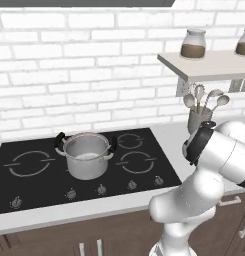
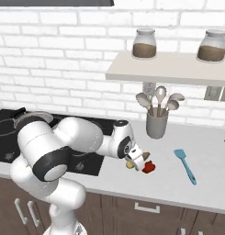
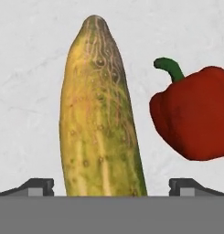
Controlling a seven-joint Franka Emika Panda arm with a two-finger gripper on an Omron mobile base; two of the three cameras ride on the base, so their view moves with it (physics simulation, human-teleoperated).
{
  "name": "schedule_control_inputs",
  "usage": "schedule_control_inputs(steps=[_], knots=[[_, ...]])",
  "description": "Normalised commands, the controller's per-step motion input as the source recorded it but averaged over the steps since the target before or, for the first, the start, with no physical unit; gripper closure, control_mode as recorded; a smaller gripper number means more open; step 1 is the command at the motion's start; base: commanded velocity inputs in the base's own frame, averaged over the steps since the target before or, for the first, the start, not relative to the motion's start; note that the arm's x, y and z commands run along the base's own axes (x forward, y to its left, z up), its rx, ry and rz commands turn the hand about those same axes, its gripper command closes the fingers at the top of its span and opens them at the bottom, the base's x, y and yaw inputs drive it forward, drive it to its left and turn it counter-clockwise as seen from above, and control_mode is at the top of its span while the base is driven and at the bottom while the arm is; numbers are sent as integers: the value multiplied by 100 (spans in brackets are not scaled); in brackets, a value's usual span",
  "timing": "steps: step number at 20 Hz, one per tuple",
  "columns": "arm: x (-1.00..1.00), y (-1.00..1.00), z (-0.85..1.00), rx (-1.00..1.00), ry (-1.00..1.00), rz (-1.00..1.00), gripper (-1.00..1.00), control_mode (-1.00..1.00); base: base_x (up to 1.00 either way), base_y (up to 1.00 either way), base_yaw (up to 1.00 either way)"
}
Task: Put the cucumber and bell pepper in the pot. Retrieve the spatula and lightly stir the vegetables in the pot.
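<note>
Fingers (image 3: 111,188) spread wide on my feed, one dark tip low at each side of the hand view, and the cucumber (image 3: 100,114) runs straight up between them, its blunt near end down at the tips and its narrow end pointing away. I see a clear gap of pale table (image 3: 26,91) on either side of it, so neither finger touches it. The bell pepper (image 3: 195,116) lies just beside the cucumber, past the line of one finger and outside the gap, green stem curling toward the cucumber.

From the right base view I have the fingers (image 2: 140,160) low over the table near its front edge, with the cucumber (image 2: 130,165) a small yellow piece tucked under them and the bell pepper (image 2: 150,167) right next to it. The spatula (image 2: 185,165) lies flat further along the table, apart from both vegetables, blade toward the wall. A grey holder of spoons (image 2: 157,120) stands behind, near the wall.

The pot (image 1: 86,154) sits on the black cooktop (image 1: 39,190) toward the table's other end, well apart from the vegetables.
</note>
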Motion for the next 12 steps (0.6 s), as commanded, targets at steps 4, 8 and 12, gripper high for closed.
schedule_control_inputs(steps=[4,8,12], knots=[[23,0,-30,4,0,-9,-100,-100,0,0,0],[13,0,-21,1,0,-7,100,-100,0,0,0],[0,0,0,0,0,0,100,-100,0,0,0]])
